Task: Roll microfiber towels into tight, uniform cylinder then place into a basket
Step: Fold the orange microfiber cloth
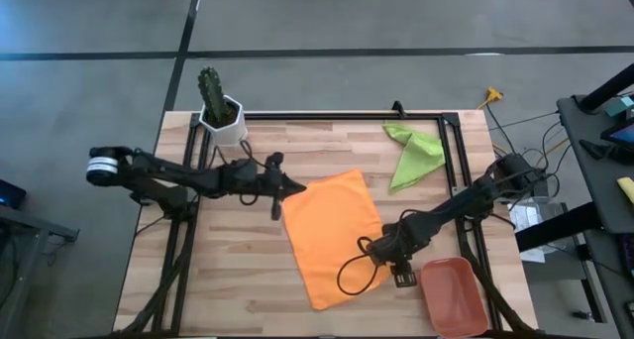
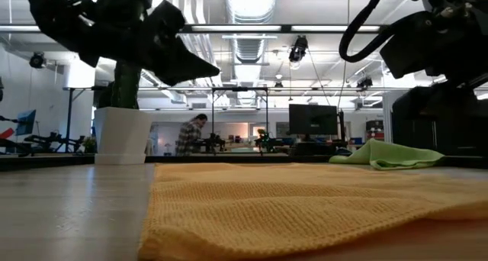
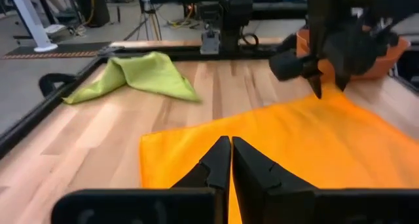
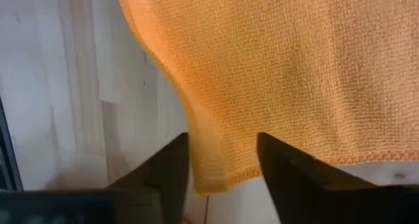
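The orange towel (image 1: 332, 235) lies spread flat on the middle of the wooden table. My left gripper (image 1: 297, 187) is shut and hangs above the towel's far left corner (image 3: 150, 145), clear of the table in the low view (image 2: 213, 66). My right gripper (image 4: 221, 137) points down at the towel's right side (image 1: 381, 248), open, with one towel corner (image 4: 213, 175) hanging between its fingers. The green towel (image 1: 414, 153) lies crumpled at the far right. The terracotta basket (image 1: 456, 294) stands at the near right corner. My right gripper's open fingers stand on either side of the orange towel's corner (image 4: 222, 165), coming from above. The corner hangs in the air between them. I cannot tell whether either finger touches the cloth.
A white pot with a cactus (image 1: 220, 116) stands at the far left corner. A black frame (image 1: 327, 115) runs along the table's far edge and sides. Bare wood shows at the near left. A person stands far off in the room behind (image 2: 187, 135).
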